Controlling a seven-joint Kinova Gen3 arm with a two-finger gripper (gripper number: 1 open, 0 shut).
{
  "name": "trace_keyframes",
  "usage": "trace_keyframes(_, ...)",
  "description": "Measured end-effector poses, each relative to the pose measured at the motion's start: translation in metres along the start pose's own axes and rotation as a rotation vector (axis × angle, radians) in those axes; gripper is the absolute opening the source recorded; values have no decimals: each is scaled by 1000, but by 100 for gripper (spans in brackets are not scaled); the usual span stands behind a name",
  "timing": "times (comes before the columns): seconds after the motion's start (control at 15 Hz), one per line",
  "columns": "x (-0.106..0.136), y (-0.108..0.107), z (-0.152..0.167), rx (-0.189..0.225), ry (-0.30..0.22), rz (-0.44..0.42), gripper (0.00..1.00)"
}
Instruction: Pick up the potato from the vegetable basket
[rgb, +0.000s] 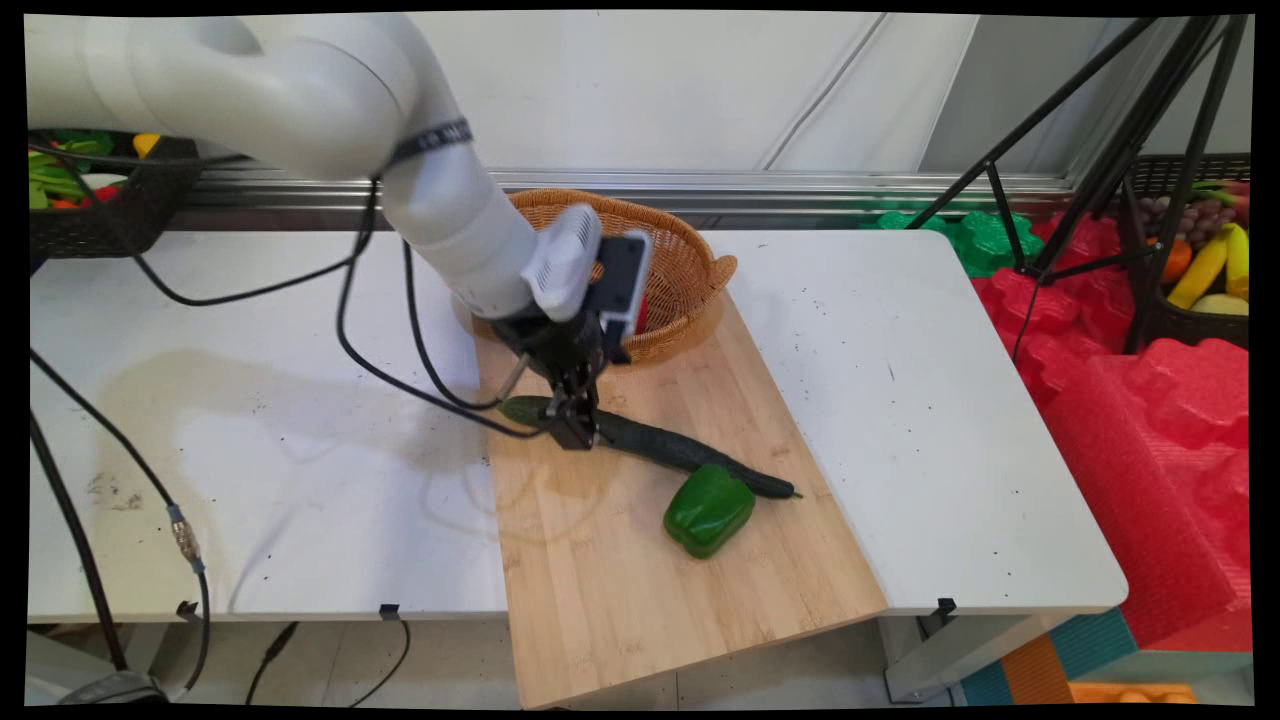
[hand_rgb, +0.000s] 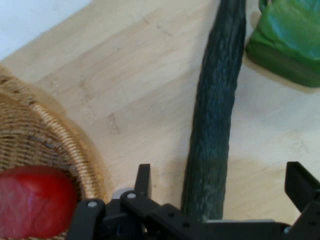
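A long dark green cucumber (rgb: 680, 450) lies slantwise on the wooden cutting board (rgb: 640, 590). My gripper (rgb: 575, 430) is above its left end, open, one finger on each side of the cucumber (hand_rgb: 212, 125) with a gap to both. A green bell pepper (rgb: 708, 510) rests against the cucumber's right end and shows at the top right of the hand view (hand_rgb: 290, 40). A wicker basket (rgb: 690, 250) stands at the board's far end behind the hand. It holds a red object (hand_rgb: 35, 200), mostly hidden by the arm in the main view.
A black basket (rgb: 100, 190) of vegetables stands at the back left. Black cables (rgb: 380, 370) hang from the arm over the white table (rgb: 900, 400). A black tripod (rgb: 1100, 150), red foam mats (rgb: 1150, 420) and a fruit basket (rgb: 1205, 270) are off the table's right side.
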Motion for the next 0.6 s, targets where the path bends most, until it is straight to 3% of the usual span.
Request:
trace_keyframes(0.27,-7,-2,-34,23,44,-60,100)
trace_keyframes(0.6,-27,-9,-82,91,90,-178,100)
